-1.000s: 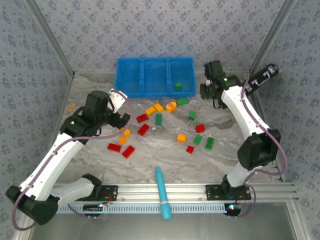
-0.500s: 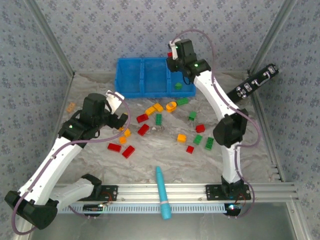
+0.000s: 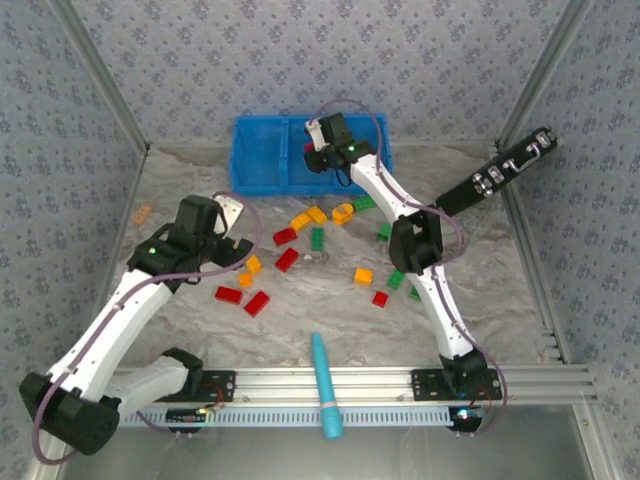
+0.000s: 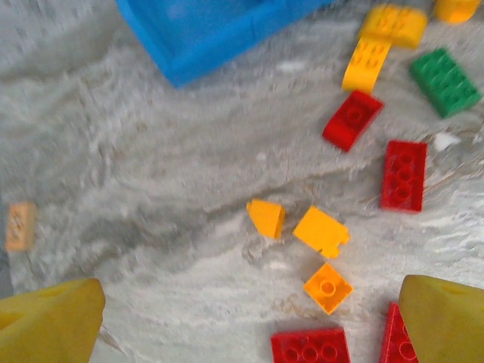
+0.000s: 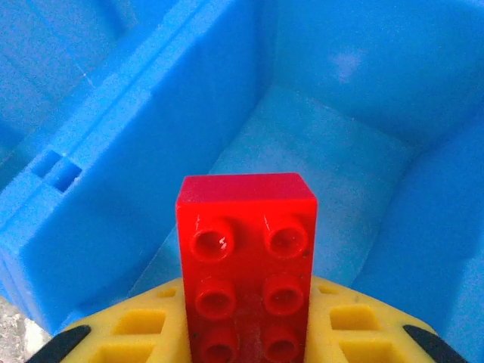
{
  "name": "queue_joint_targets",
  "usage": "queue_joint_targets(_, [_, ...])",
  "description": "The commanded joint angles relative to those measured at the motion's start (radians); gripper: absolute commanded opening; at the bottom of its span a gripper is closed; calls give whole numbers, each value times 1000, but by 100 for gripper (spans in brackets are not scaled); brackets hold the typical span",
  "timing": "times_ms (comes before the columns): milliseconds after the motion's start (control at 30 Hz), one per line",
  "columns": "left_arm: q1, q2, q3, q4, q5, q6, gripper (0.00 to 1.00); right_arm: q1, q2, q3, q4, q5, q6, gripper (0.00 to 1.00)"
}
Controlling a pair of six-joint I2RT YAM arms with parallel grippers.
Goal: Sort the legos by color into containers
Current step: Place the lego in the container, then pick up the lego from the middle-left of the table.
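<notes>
Having been swung across, the red brick (image 5: 246, 265) is held gripped in the right hand (image 3: 312, 147) above the blue bin (image 3: 258, 160), ready for release.

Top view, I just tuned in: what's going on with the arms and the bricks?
The right hand is shut on a red brick and holds it above the blue bin, over what looks like the middle compartment, not yet released. The left hand hangs open above a few orange bricks on the table. Other bricks in red, green and orange lie loose in front of the bin.
</notes>
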Motion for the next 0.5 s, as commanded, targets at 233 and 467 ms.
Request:
queue_joint_targets(233, [91,203,-56,27,-7,-372,100,-9,-9,52,-15,-119,-41,49])
queue_joint_targets(467, [165,326,-64,120,36,-482,99,-16,-104,-44,18,-186,-59,56])
